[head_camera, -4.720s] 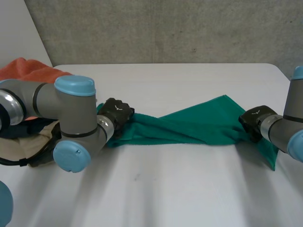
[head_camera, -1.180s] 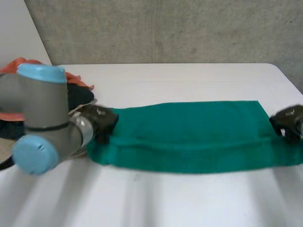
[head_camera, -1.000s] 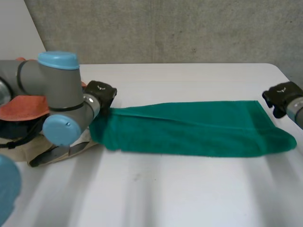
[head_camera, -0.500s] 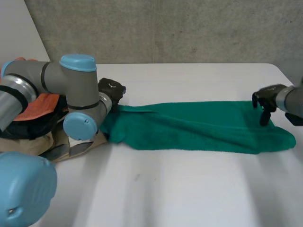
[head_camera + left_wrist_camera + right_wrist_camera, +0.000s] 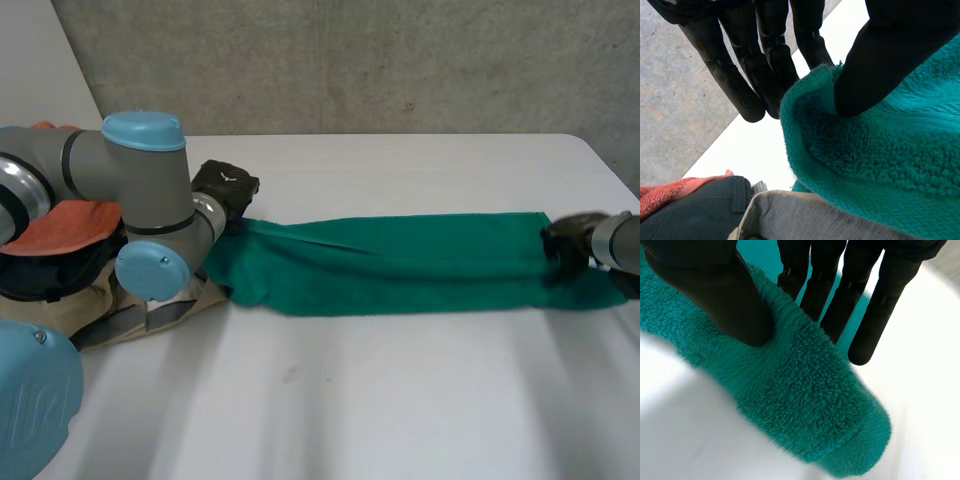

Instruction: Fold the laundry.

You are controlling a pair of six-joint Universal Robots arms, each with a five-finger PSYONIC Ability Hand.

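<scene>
A green towel (image 5: 400, 265) lies in a long folded band across the white table (image 5: 400, 400). My left hand (image 5: 225, 188) is at its left end. In the left wrist view the thumb (image 5: 880, 65) presses on the towel's (image 5: 880, 160) edge and the fingers (image 5: 765, 55) stand behind it, pinching the edge. My right hand (image 5: 568, 240) sits on the towel's right end. In the right wrist view its thumb (image 5: 715, 295) lies on top of the towel (image 5: 800, 405) and the fingers (image 5: 840, 290) reach down its far side, pinching the fold.
A pile of laundry sits at the table's left edge under my left arm: an orange cloth (image 5: 60, 225), a dark garment (image 5: 50, 270) and a beige one (image 5: 120, 320). A grey wall (image 5: 350, 60) stands behind the table.
My right hand has moved sideways at the towel's right end. The left hand has shifted slightly left with its end, and the towel lies straighter.
</scene>
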